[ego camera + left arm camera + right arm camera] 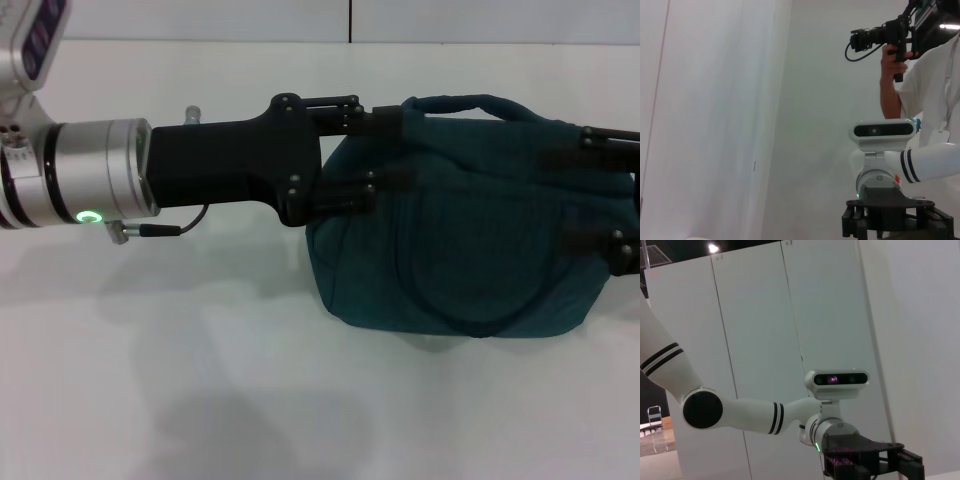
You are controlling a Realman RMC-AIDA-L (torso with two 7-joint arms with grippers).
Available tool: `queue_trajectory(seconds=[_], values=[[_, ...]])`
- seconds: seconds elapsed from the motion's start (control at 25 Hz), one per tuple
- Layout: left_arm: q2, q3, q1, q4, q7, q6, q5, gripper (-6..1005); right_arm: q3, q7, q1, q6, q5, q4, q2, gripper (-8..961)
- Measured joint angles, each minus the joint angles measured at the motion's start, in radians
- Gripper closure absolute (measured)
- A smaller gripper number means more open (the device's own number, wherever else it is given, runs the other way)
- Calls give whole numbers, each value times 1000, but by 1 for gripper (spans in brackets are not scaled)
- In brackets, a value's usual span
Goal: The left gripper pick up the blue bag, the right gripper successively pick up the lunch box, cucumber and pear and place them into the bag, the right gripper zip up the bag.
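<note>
Across the middle of the head view, the left gripper [385, 150] reaches from the left edge and is held open over the left end of the blue bag [470, 230], which sits on the white surface [200, 400] right of centre, its long axis running left to right. At the right edge, the right gripper [600, 195] meets the bag's other end; whether it grips I cannot tell. Both wrist views look across at the opposite arm and miss the bag entirely.
</note>
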Motion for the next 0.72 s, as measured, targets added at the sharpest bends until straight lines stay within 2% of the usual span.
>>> queue_trajectory(seconds=[0.72], values=[[4,-2,-5,1,1,0,3,423,-8,14,15,20,0,-6,3,175]])
